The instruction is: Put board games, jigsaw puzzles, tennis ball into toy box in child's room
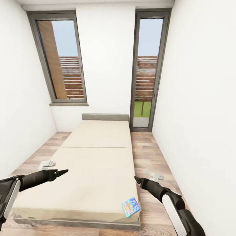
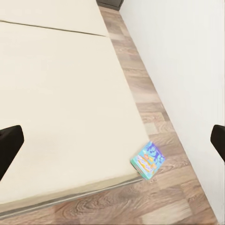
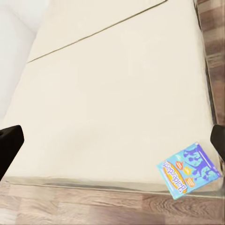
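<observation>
One board game (image 1: 131, 207), a flat light-blue box with colourful print, lies on the near right corner of the beige bed (image 1: 95, 157), slightly over its edge. It also appears in the left wrist view (image 2: 147, 161) and the right wrist view (image 3: 189, 170). My left gripper (image 1: 62, 172) hovers over the bed's left side, open and holding nothing, its dark fingers (image 2: 9, 146) spread wide. My right gripper (image 1: 136, 179) hangs at the bed's right edge, above and just beyond the game, open, with its fingers (image 3: 8, 140) far apart.
The bed takes up most of a narrow white-walled room. Strips of wooden floor (image 1: 147, 154) run along both its sides. A small white object (image 1: 48, 163) shows beside my left gripper, another (image 1: 156, 177) beside my right. A window (image 1: 62, 59) and a glass door (image 1: 146, 72) stand at the back.
</observation>
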Controlling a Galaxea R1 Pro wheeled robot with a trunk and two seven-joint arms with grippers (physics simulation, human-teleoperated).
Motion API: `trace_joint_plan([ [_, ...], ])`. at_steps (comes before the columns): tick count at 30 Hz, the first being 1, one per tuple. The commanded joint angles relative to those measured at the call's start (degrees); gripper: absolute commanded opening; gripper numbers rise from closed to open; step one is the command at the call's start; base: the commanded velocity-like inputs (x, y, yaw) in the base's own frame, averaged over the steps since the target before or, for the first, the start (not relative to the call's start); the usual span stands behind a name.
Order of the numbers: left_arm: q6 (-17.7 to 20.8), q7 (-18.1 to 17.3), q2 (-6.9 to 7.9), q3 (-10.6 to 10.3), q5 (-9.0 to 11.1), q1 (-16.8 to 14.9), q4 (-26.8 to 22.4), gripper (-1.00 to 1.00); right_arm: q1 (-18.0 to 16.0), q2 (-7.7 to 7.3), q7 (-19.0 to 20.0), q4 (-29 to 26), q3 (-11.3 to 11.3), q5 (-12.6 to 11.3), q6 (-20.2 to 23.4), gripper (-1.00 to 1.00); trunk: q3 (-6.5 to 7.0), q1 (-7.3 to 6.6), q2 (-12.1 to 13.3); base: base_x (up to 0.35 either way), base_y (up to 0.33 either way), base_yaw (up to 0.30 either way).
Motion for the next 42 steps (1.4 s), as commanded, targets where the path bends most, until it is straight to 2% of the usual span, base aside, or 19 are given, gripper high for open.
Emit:
trace_joint_plan([
  [1,0.5,-0.4,0.00,0.1,0.3,0.0,0.0,1.00,-0.1,0.00,0.1,0.0,0.0,0.0,0.2,1.00,-0.15,0.04,-0.1,0.000,-0.096,-0.257],
  [14,0.7,-1.2,-0.02,0.1,0.4,0.0,0.0,1.00,0.0,0.00,0.1,-0.2,0.1,0.0,0.0,1.00,-0.44,0.04,-0.1,0.000,-0.104,-0.229],
  [32,1.2,-1.4,-0.10,1.5,0.6,0.0,0.0,1.00,0.0,0.08,0.0,-0.2,0.4,0.0,0.1,1.00,-0.47,0.04,-0.1,0.000,-0.058,-0.016],
  [39,1.5,-1.7,-0.20,3.8,0.7,0.0,0.1,1.00,0.0,0.09,0.1,-0.3,0.7,0.0,0.1,1.00,-0.47,0.04,-0.1,0.000,-0.159,0.000],
  [42,1.9,-2.4,-0.28,4.2,0.7,0.0,1.5,1.00,0.0,0.09,0.1,-0.4,0.8,0.0,0.1,1.00,-0.47,0.04,-0.1,0.000,-0.074,0.000],
])
